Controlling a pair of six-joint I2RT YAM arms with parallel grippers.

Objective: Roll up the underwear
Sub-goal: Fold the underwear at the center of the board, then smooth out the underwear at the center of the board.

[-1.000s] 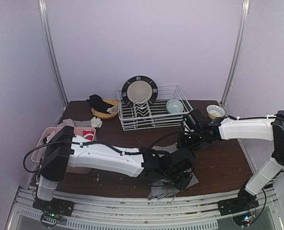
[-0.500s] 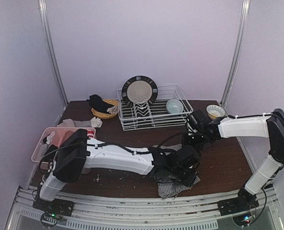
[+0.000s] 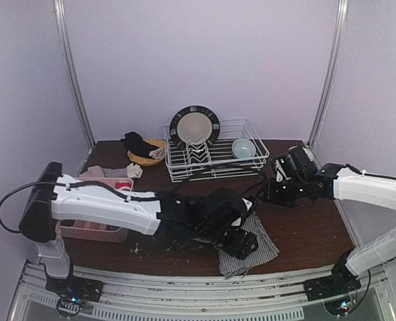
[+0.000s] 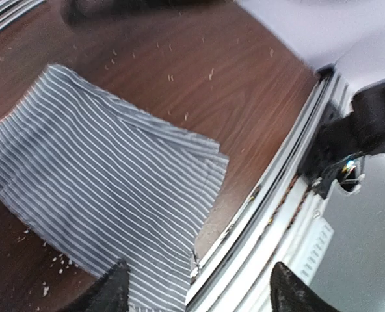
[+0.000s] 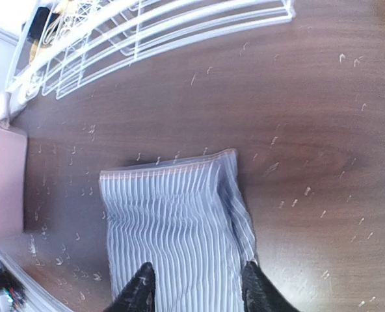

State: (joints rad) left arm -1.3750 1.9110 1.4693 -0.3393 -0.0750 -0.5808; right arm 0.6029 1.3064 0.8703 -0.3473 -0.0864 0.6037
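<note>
— Grey-and-white striped cotton, by the look of it: the underwear (image 3: 259,246) lies flat on the wooden surface (image 3: 305,227) at about 5 o'clock in the top view, one corner close by the front rail (image 4: 270,195).

— Do we log any roll in it yet?

— None. From the left wrist it reads as a flat sheet with layered edges on its 3 o'clock side. From the right wrist we see a lengthwise fold along one side and the waistband at 12 o'clock. We judge the folding done or nearly so, and the rolling itself not begun.

— Jaws?

— Left jaws stand wide with nothing between them, above the near end of the underwear; the left arm (image 3: 118,207) reaches across from 9 o'clock. Right jaws stand partly apart, also empty, over the underwear in their own view; the right arm (image 3: 372,184) comes in from 3 o'clock. Neither holds it. Whether a fingertip touches it we cannot tell.

— What is left, then?

— In our judgement, the whole roll: take one short end, turn it over on itself along the length, and leave a tight bundle. The dish rack (image 3: 215,157) at 12 o'clock stands well apart and plays no part.
</note>
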